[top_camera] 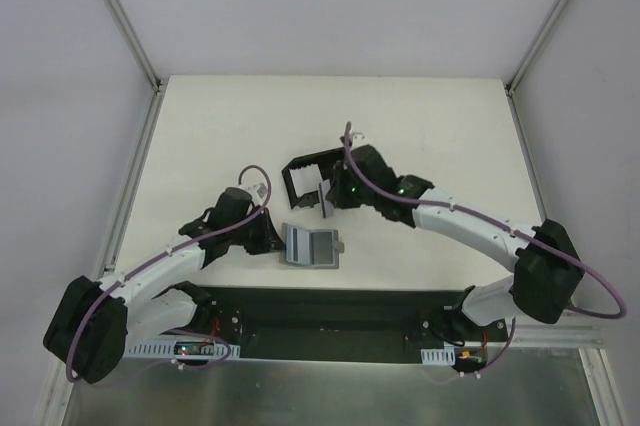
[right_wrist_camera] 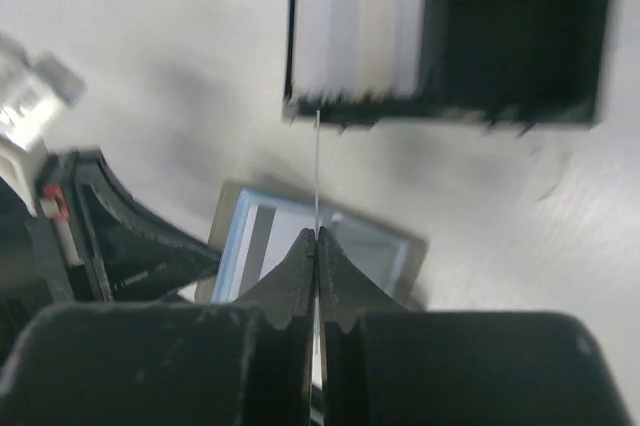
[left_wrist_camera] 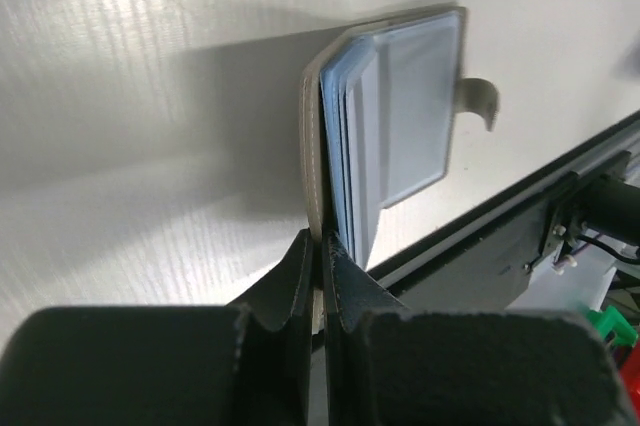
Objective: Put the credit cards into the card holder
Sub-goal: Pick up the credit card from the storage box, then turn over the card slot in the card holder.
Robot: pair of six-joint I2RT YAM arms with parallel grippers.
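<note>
1. left gripper (left_wrist_camera: 320, 246): jaws pinched tight on the cover edge of the grey wallet (left_wrist_camera: 400, 116).
2. The grey wallet lies open on the table (top_camera: 200, 146) near the front edge, with pale pockets showing inside.
3. right gripper (right_wrist_camera: 316, 246): jaws closed flat on a thin card (right_wrist_camera: 317, 166), held upright and seen edge-on. Can't tell its colour.
4. The card's far end sits right at the near wall of the black box. Can't tell if they touch.
5. The black box stands on the table just beyond the wallet, with blurred pale sheets (right_wrist_camera: 350, 26) standing in one end.
</note>
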